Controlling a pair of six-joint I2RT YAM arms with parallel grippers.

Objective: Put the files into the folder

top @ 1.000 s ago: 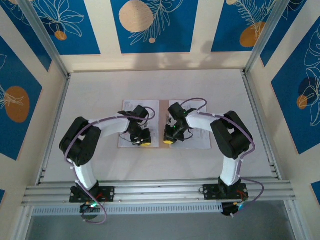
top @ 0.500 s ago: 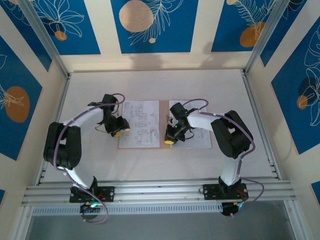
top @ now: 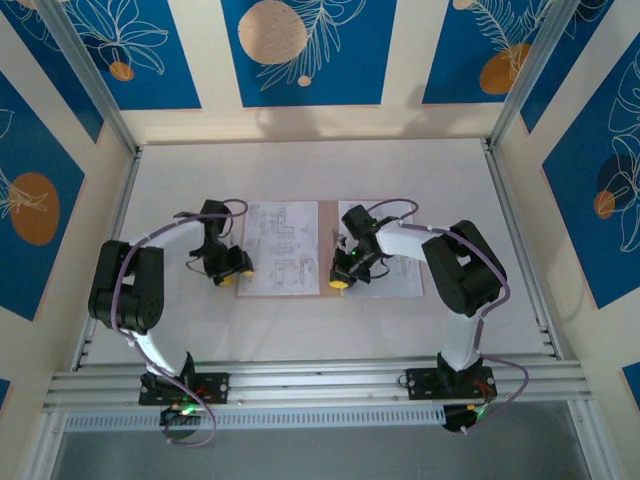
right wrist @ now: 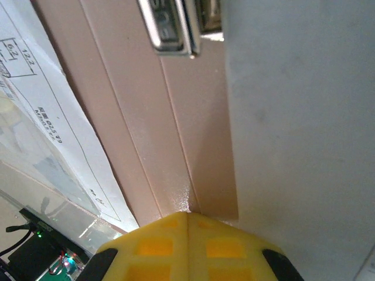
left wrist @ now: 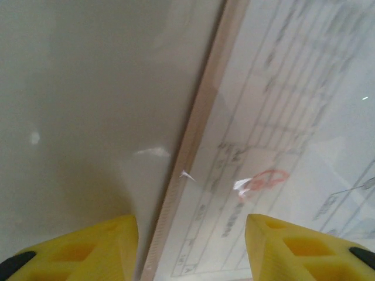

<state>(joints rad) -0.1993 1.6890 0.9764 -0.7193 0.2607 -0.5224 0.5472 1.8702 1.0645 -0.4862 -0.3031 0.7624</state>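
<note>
From above, the left arm folds sharply at the elbow, with the left gripper just beside the left edge of the folder. The folder lies open mid-table, the files on both halves. The right arm curls inward, its right gripper over the spine. Blue-patterned wall panels surround the table.

Left wrist: the yellow fingers stand apart and empty, straddling the folder's edge.

Right wrist: the fingers are pressed together at the crease, perhaps touching it, near a metal clip.

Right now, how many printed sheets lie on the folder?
2: the left sheet on the folder's left half, the right sheet on its right half, partly under the right arm. More may be hidden beneath.
</note>
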